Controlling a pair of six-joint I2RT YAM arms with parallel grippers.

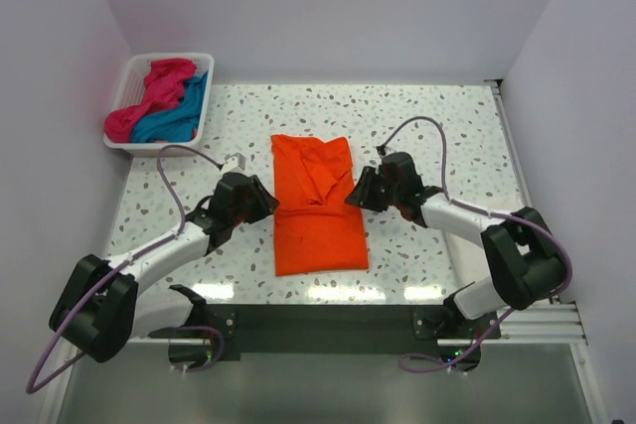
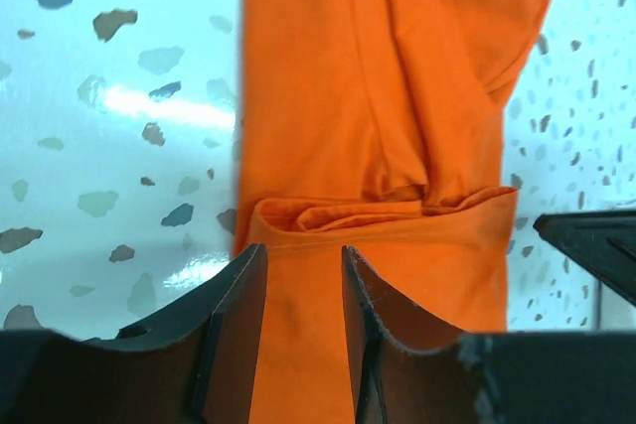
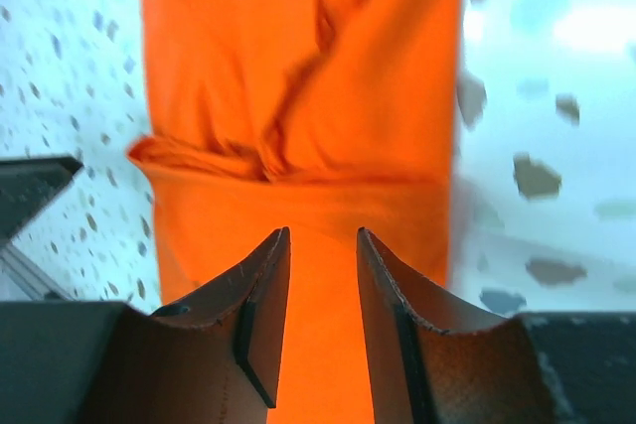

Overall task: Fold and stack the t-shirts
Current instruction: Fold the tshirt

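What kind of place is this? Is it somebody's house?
Probably a robot test booth, not a house: plain white walls box in a speckled table, two robot arms are bolted at its edge, and an orange t-shirt lies on it.

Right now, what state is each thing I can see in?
orange t-shirt: partly folded, flat on the table.
pink t-shirt: crumpled in the basket.
teal t-shirt: crumpled beside the pink one.
basket: upright, far left corner, holding two shirts.
left gripper: open, over the orange shirt's left edge.
right gripper: open, over its right edge.
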